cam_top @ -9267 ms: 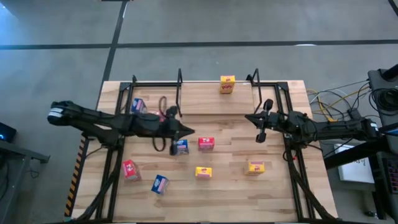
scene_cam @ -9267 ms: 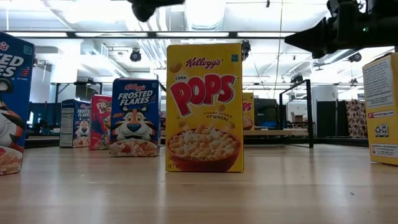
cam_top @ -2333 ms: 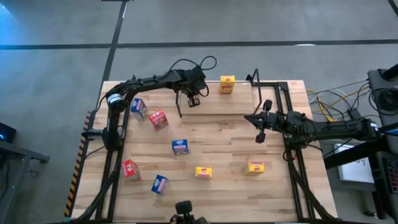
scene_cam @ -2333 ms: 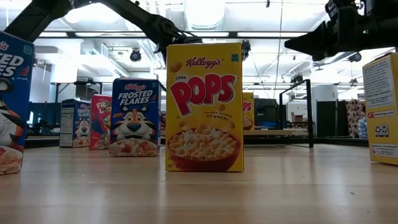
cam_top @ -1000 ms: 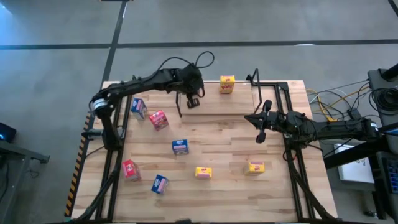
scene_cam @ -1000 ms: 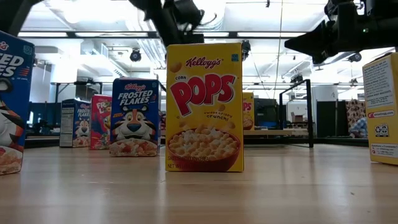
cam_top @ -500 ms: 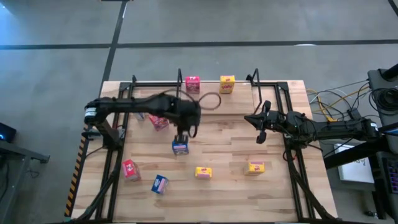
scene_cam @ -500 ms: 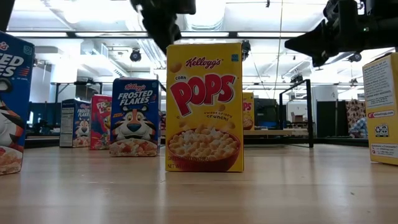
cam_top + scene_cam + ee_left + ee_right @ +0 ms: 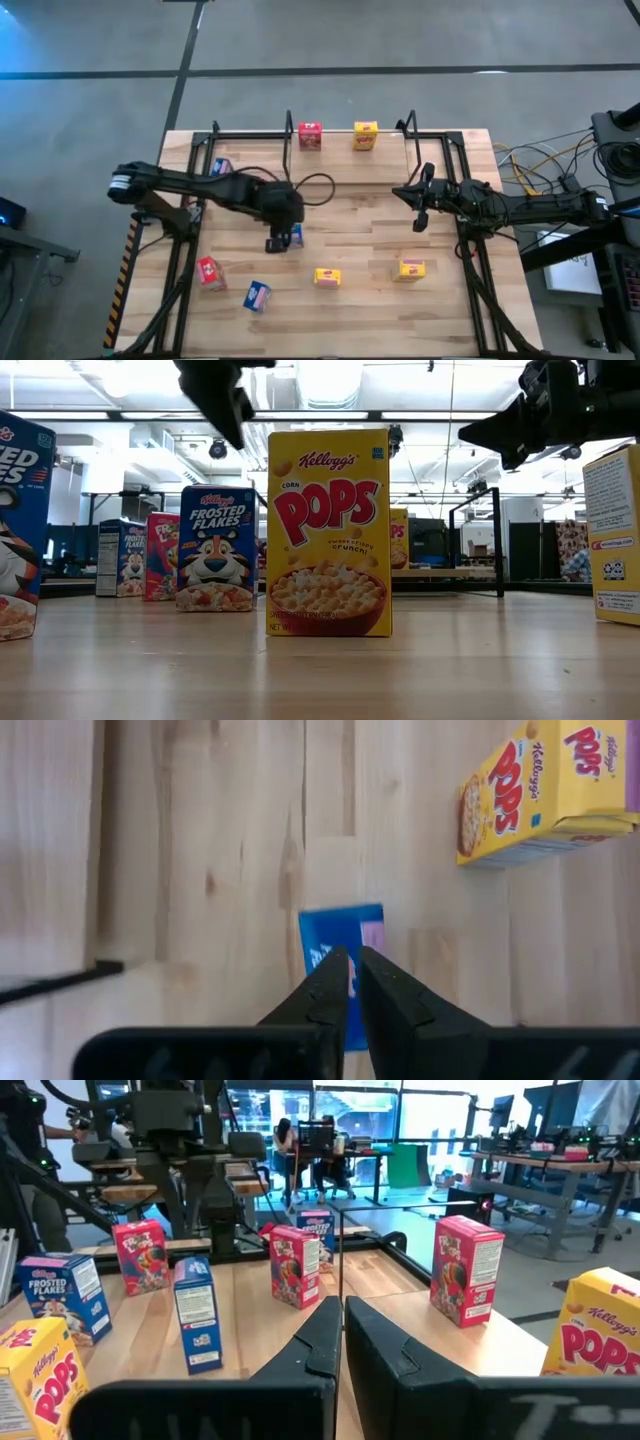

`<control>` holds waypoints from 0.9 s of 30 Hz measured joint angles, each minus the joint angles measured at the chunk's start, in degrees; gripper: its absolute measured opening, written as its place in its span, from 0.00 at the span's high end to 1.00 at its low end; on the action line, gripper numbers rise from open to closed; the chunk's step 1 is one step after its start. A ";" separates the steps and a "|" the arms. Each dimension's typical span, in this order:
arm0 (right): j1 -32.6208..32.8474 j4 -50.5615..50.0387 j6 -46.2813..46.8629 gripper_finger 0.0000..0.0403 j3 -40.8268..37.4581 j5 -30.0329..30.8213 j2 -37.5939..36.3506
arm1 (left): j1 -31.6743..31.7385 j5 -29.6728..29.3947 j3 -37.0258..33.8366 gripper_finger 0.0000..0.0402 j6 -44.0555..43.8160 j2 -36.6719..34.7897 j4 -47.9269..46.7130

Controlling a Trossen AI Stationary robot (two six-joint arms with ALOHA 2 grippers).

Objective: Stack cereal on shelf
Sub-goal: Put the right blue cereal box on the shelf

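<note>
Red and yellow boxes stand on the shelf point(image 9: 340, 165); we count two placed.
Our left gripper point(image 9: 277, 243), fingers together, hovers over a blue box point(image 9: 294, 236); right gripper point(image 9: 420, 214) closed, idle; seven remain on the surface point(image 9: 370, 290).

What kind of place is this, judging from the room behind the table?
Probably a robotics lab or workshop: open ceiling with ducts, workbenches with monitors and people seated at a desk beyond the wooden table with two robot arms.

Two black jointed arms are shown. The left arm point(image 9: 200, 186) carries a pale elbow band and a looped black cable point(image 9: 318, 186); the right arm point(image 9: 520, 208) is all black, fingers tapered.
</note>
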 joint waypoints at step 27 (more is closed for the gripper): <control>-0.02 -0.95 -0.67 0.98 0.02 0.22 0.00 | -1.29 -3.15 -16.02 0.35 -4.00 -5.34 15.85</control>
